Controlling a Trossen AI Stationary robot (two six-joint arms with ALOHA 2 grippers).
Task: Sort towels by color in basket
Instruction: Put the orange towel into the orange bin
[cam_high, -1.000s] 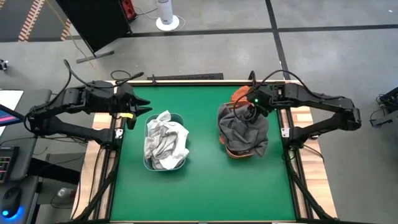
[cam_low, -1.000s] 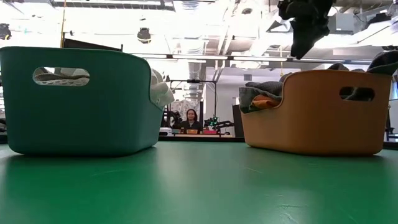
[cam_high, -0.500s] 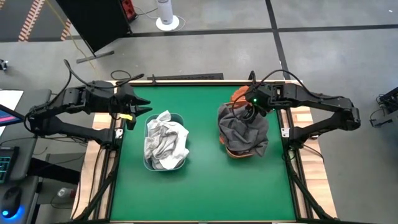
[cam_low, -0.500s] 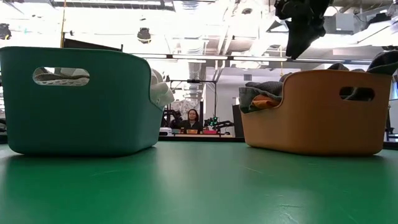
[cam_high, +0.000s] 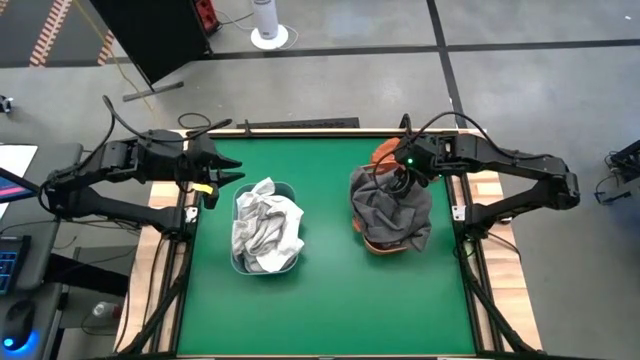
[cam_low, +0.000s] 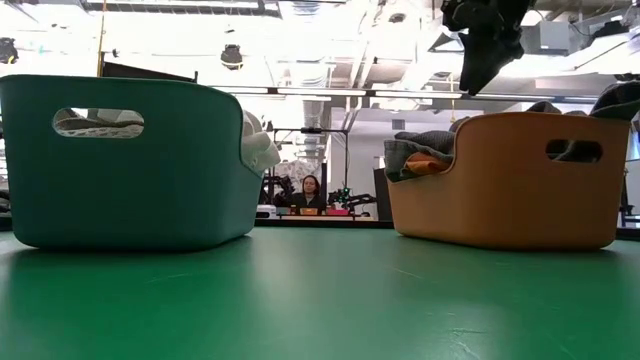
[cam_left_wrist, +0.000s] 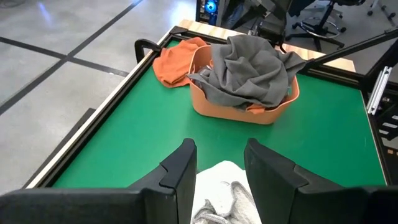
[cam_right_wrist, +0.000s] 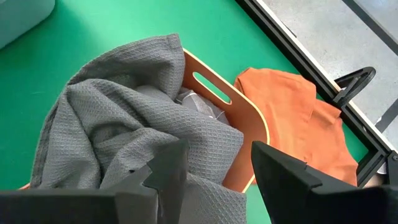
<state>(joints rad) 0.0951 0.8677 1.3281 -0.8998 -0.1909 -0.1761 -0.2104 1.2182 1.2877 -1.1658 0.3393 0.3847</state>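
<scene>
on the near side we have open green table (cam_high: 330, 310) with nothing on it, so that is our free room for moving. farther in, the teal basket (cam_low: 130, 160) stands on the left with the white and light grey towels (cam_high: 266, 228) heaped in it, and the orange basket (cam_low: 505, 180) stands on the right, well apart, with the dark grey towel (cam_right_wrist: 124, 143) piled over its rim.

our right gripper (cam_right_wrist: 211, 171) hangs just above that pile, fingers spread apart with nothing between them that we can see. our left gripper (cam_left_wrist: 221, 171) waits at the table's left edge beside the teal basket, fingers parted and empty.

farthest off, the rust-orange towel (cam_right_wrist: 298, 118) lies on the table behind the orange basket, close against the far rail (cam_right_wrist: 298, 56) and touching the basket's far wall.

we judge that towel is what is left to sort. the risks: the dark grey towel rides high and could snag on our fingers and drag out. reaching past the basket leaves little room before the rail, so a low approach could strike it or shove the light basket.
</scene>
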